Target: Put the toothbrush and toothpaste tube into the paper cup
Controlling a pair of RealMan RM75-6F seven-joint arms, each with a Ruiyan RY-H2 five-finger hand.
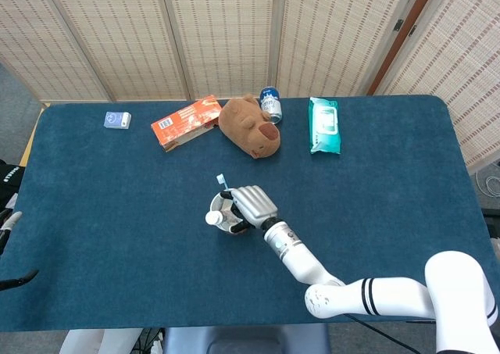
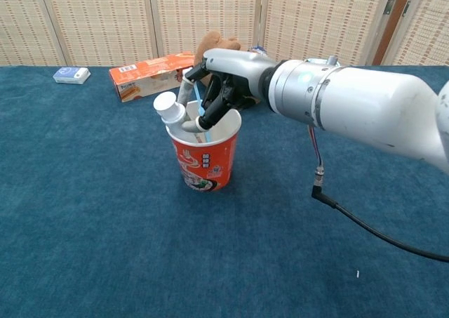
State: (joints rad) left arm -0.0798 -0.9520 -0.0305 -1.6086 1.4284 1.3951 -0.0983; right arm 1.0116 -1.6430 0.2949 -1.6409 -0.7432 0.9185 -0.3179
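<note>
The cup [image 2: 205, 158] stands upright near the middle of the blue desk [image 2: 84, 213], red with a white inside. The tube [image 2: 172, 112] sits in it cap up, its long axis leaning toward the left of the chest view, so the white cap juts over the cup's left rim. The toothbrush [image 2: 198, 99] is also in the cup, its handle running steeply up and slightly toward the far side; in the head view its bristle end [image 1: 220, 180] shows above the cup, pointing away from the robot.

The right hand [image 2: 223, 86] hangs over the cup's mouth, dark fingers [image 2: 210, 111] curled down on either side of the tube just below its cap; it appears to be letting go of the tube, though the contact is partly hidden. The left hand is out of the chest view and only partly in the head view, at its left edge.

Along the far edge lie a small blue box [image 1: 117, 119], an orange carton [image 1: 186, 122], a brown plush [image 1: 248, 125], a can [image 1: 270, 103] just behind the plush, and a teal wipes pack [image 1: 323, 125], all well apart from the cup.
</note>
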